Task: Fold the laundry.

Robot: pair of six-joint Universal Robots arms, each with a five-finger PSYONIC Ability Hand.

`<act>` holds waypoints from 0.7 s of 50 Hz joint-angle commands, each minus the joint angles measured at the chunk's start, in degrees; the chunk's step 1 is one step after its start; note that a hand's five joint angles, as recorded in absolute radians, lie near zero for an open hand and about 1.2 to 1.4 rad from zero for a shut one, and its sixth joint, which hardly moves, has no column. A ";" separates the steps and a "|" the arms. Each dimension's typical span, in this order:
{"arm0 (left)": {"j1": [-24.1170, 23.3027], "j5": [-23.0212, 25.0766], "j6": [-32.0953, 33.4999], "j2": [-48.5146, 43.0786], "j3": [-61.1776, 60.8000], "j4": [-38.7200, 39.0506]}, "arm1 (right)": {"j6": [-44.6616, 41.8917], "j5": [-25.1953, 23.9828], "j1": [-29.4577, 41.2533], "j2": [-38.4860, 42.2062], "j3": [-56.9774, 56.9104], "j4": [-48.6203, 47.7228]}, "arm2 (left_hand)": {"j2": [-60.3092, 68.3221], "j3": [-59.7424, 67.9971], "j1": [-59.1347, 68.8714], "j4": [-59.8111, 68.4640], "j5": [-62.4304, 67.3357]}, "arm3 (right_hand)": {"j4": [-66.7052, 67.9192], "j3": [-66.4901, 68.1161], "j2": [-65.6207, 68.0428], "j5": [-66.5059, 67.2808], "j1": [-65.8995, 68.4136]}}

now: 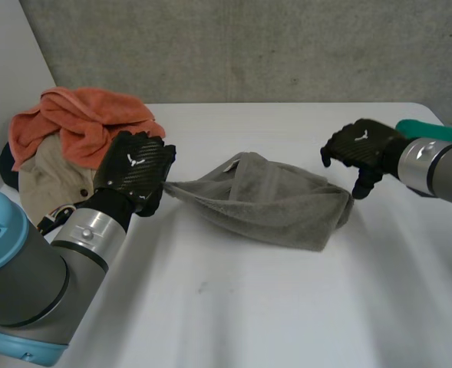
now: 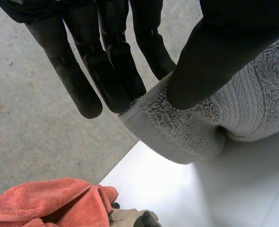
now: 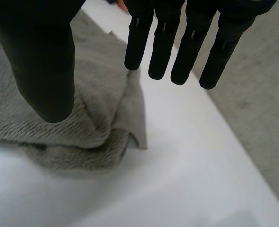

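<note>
Looking down from the head view, a grey towel (image 1: 264, 203) is seen bunched in the middle of the white table (image 1: 249, 307). The left hand (image 1: 133, 170) is set at the corner on the towel's left end. The right hand (image 1: 360, 149) is held above the opposite end, apart from the cloth. More laundry is heaped straight on the table beside the left arm, with an orange towel (image 1: 80, 123) on top and a beige garment (image 1: 45, 184) beneath it. Something green (image 1: 429, 129) is glimpsed behind the right forearm; it may be another cloth, but that cannot be settled.

From the left wrist view, the towel's corner is seen pinched between the thumb (image 2: 210, 61) and the straight fingers (image 2: 115, 71). A grasp is therefore made there, with the hem rolled over at the fingertips.

From the right wrist view, the right hand is seen released, its fingers (image 3: 163, 42) straight and the thumb spread wide, with nothing held. The towel's rumpled end lies beneath the thumb.

The step in hand is judged to be spreading the towel flat before any fold is made. It would be done well if a true corner, not a doubled mid-edge, were taken by the right hand. The cloth should then be drawn evenly taut so that no layer is left tucked underneath.
</note>
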 commanded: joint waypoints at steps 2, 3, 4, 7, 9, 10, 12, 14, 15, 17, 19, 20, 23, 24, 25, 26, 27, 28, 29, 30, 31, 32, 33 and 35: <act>0.00 0.02 -0.04 -0.05 0.20 0.18 | 0.11 0.59 0.26 8.34 -1.92 0.36 | 11.32 11.73 14.87 11.25 13.38 | 7.17 7.05 6.93 7.96 6.65; 0.00 0.02 0.04 -0.05 0.29 0.18 | 0.20 0.59 0.43 9.47 -2.10 0.19 | 11.32 11.73 14.87 11.25 13.38 | 10.17 10.05 9.93 10.96 9.65; 0.00 0.02 0.05 -0.05 0.29 0.18 | 0.28 0.59 0.52 9.92 -2.27 0.01 | 11.32 11.73 14.87 11.25 13.38 | 13.37 13.25 13.13 14.16 12.85; 0.09 -0.07 -0.04 -0.05 0.82 0.27 | 1.59 1.46 0.87 10.54 -3.67 -1.56 | 11.32 11.73 14.87 11.25 13.38 | 40.15 40.03 39.91 40.94 39.63; 0.18 -0.07 0.05 0.04 1.17 0.27 | 2.83 1.99 1.31 10.01 -3.94 -2.80 | 11.32 11.73 14.87 11.25 13.38 | 46.98 46.86 46.74 47.77 46.46; 0.18 -0.07 0.13 0.21 1.61 0.36 | 4.57 2.51 1.83 9.06 -4.03 -4.28 | 11.32 11.73 14.87 11.25 13.38 | 46.98 46.86 46.74 47.77 46.46; 0.18 -0.24 0.13 1.08 2.57 0.36 | 6.17 2.96 2.19 7.12 -3.77 -5.52 | 11.32 11.73 14.87 11.25 13.38 | 46.98 46.86 46.74 47.77 46.46; 0.18 -0.42 -0.04 4.14 4.67 0.09 | 8.36 3.05 2.01 0.72 -3.51 -6.84 | 11.32 11.73 14.87 11.25 13.38 | 46.98 46.86 46.74 47.77 46.46; 0.18 -0.51 -0.13 5.47 5.38 0.09 | 8.98 3.13 2.01 -1.31 -3.51 -7.02 | 11.32 11.73 14.87 11.25 13.38 | 46.98 46.86 46.74 47.77 46.46; 0.35 -0.60 -0.22 7.93 7.05 0.01 | 9.95 3.57 1.67 -9.18 -3.68 -7.20 | 11.32 11.73 14.87 11.25 13.38 | 46.98 46.86 46.74 47.77 46.46; 0.53 -0.60 -0.39 11.28 9.69 0.01 | 10.04 3.57 1.14 -14.31 -3.94 -6.67 | 11.32 11.73 14.87 11.25 13.38 | 46.98 46.86 46.74 47.77 46.46; 0.53 -0.60 -0.48 12.33 10.57 -0.08 | 10.04 3.57 0.53 -16.33 -3.86 -6.50 | 11.32 11.73 14.87 11.25 13.38 | 46.98 46.86 46.74 47.77 46.46; 0.79 -0.51 -0.66 15.41 14.17 -1.13 | 9.87 3.57 -2.28 -23.11 -3.07 -4.57 | 11.32 11.73 14.87 11.25 13.38 | 46.98 46.86 46.74 47.77 46.46; 0.71 -0.51 -0.57 15.77 14.88 -1.83 | 9.87 3.40 -3.07 -24.34 -2.81 -3.61 | 11.32 11.73 14.87 11.25 13.38 | 46.98 46.86 46.74 47.77 46.46; 0.79 -0.42 -0.66 16.29 16.27 -3.75 | 9.78 2.44 -4.56 -26.01 -2.45 -1.25 | 11.32 11.73 14.87 11.25 13.38 | 46.98 46.86 46.74 47.77 46.46; 0.88 -0.33 -0.66 16.30 16.81 -4.82 | 9.78 2.08 -5.27 -26.46 -2.10 -0.09 | 11.32 11.73 14.87 11.25 13.38 | 46.98 46.86 46.74 47.77 46.46; 0.88 -0.33 -0.66 16.21 17.34 -6.05 | 9.69 1.82 -5.72 -26.81 -1.84 1.05 | 11.32 11.73 14.87 11.25 13.38 | 46.98 46.86 46.74 47.77 46.46; 0.88 -0.33 -0.66 16.03 17.78 -7.19 | 9.52 1.47 -5.89 -26.99 -1.40 2.28 | 11.32 11.73 14.87 11.25 13.38 | 46.98 46.86 46.74 47.77 46.46; 0.71 -0.16 -0.57 15.68 18.13 -9.55 | 9.08 1.20 -5.90 -27.34 -0.70 4.03 | 11.32 11.73 14.87 11.25 13.38 | 46.98 46.86 46.74 47.77 46.46; 0.62 -0.07 -0.40 15.16 18.13 -10.88 | 8.55 1.11 -5.90 -27.43 -0.17 5.01 | 11.32 11.73 14.87 11.25 13.38 | 46.98 46.86 46.74 47.77 46.46; 0.62 0.02 -0.31 14.63 17.96 -11.59 | 7.76 1.11 -5.81 -27.52 0.44 5.97 | 11.32 11.73 14.87 11.25 13.38 | 46.98 46.86 46.74 47.77 46.46; 0.53 0.02 -0.22 13.67 17.87 -12.47 | 6.89 0.94 -5.81 -27.52 1.23 6.68 | 11.32 11.73 14.87 11.25 13.38 | 46.98 46.86 46.74 47.77 46.46; 0.62 0.02 -0.13 10.96 17.70 -13.95 | 5.05 1.28 -5.72 -27.26 2.81 7.56 | 11.32 11.73 14.87 11.25 13.38 | 46.98 46.86 46.74 47.77 46.46; 0.62 0.02 -0.13 7.78 17.52 -15.19 | 3.28 1.55 -5.72 -26.73 4.31 7.74 | 11.32 11.73 14.87 11.25 13.38 | 46.98 46.86 46.74 47.77 46.46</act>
